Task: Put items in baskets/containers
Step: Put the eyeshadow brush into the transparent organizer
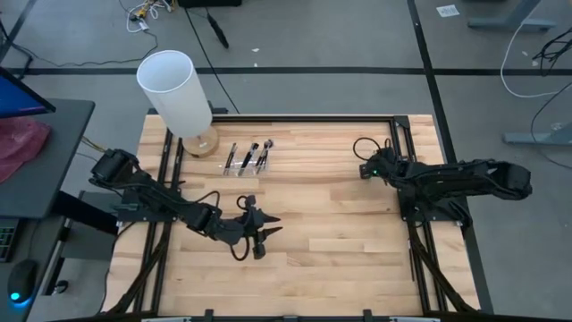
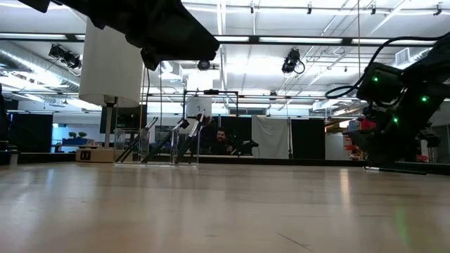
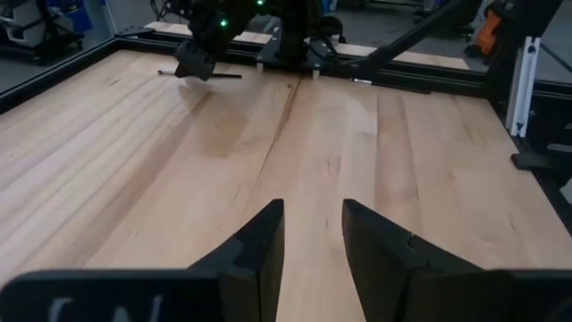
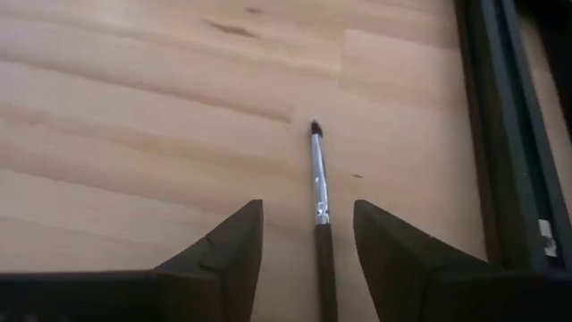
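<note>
Two dark arms work over a pale wooden table (image 1: 304,215). Nearest, the left gripper (image 1: 268,229) hangs over bare wood near the table's front, its two dark fingers (image 3: 259,255) set apart with only table showing in the gap; they hold nothing.

Farther back, the right gripper (image 4: 308,259) is lowered near the table's back right corner, with its jaws spread to either side of a single thin brush (image 4: 317,201). That brush lies flat on the wood, silver ferrule and small dark tip pointing away from the jaws, its dark handle running back between them until the picture's edge cuts it off. Neither finger (image 4: 223,250) visibly touches it.

At the table's back, several more brushes (image 1: 248,156) lean in a clear holder (image 2: 156,146) whose walls are almost invisible; their exact count is hard to make out. Just beside it stands a tall white cylinder (image 1: 175,89) on a round wooden base (image 1: 201,143). Beyond the table, in the room, a person (image 2: 222,140) shows dimly.
</note>
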